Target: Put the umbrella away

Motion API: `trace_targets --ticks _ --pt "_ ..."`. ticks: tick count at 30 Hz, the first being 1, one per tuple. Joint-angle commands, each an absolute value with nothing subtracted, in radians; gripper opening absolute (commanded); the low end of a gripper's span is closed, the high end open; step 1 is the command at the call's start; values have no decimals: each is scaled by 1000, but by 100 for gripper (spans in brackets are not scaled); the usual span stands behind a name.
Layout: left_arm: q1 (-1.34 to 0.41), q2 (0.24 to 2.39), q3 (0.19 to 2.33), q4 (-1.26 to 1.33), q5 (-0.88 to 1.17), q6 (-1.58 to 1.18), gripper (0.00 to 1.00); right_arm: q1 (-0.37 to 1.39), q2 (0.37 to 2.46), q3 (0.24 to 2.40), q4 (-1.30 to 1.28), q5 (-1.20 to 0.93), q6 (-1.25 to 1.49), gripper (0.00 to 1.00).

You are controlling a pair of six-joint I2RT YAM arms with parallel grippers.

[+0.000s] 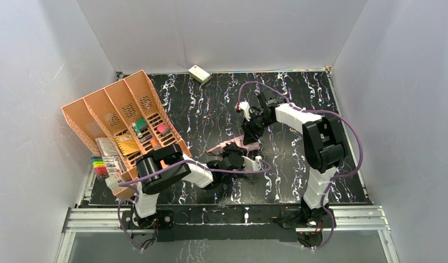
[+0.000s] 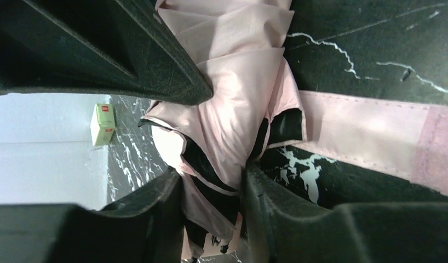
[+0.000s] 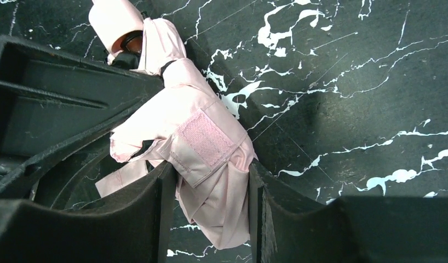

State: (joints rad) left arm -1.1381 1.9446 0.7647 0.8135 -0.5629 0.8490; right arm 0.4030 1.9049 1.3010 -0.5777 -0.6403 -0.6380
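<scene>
On the table (image 1: 211, 104): umbrella (image 2: 238, 104) in the middle, organizer (image 1: 118, 109) at left, box (image 1: 199, 73) at the far edge

- Black, white-veined bench (image 1: 211, 104).
- Mid-bench lies the umbrella (image 1: 250, 144).
- Cream box (image 1: 199, 73) behind the umbrella, by the back edge.
- Orange rack (image 1: 82, 129) left of the umbrella.
</scene>
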Motion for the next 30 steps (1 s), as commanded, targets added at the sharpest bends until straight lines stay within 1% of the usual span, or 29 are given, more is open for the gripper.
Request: trace_targets --ticks 1,2,3,6,8,12,16,18,20,22,25,30 --pt "-1131 1916 720 515 -480 721 45 439 1906 1193 -490 -400 -616 43" --pt "-1131 1896 725 499 -472 702 53 443 1897 1178 -476 -380 -608 42" --pt "-1131 1873 728 484 -465 683 58 448 1890 1165 -461 -360 -600 41" --pt "-1131 1790 735 422 -443 614 69 460 1864 1115 -405 -311 -572 39" --pt "-1131 1727 733 380 -421 569 73 466 1847 1082 -367 -285 -557 39" --pt "-1131 1577 730 263 -368 447 74 477 1822 1032 -321 -250 -538 37" --pt "-1114 1384 682 211 -305 340 75 494 1783 975 -266 -222 -524 36" --pt "-1068 1308 673 188 -262 286 79 505 1762 942 -235 -202 -516 36" --pt "-969 1256 683 160 -147 225 80 517 1735 900 -196 -184 -511 36" --pt "-865 1249 707 147 -22 193 81 530 1710 860 -163 -171 -505 35" --pt "-752 1287 757 152 148 212 82 550 1671 800 -112 -161 -491 35" --pt "-597 1460 900 120 420 250 84 607 1602 689 -12 -78 -473 34"
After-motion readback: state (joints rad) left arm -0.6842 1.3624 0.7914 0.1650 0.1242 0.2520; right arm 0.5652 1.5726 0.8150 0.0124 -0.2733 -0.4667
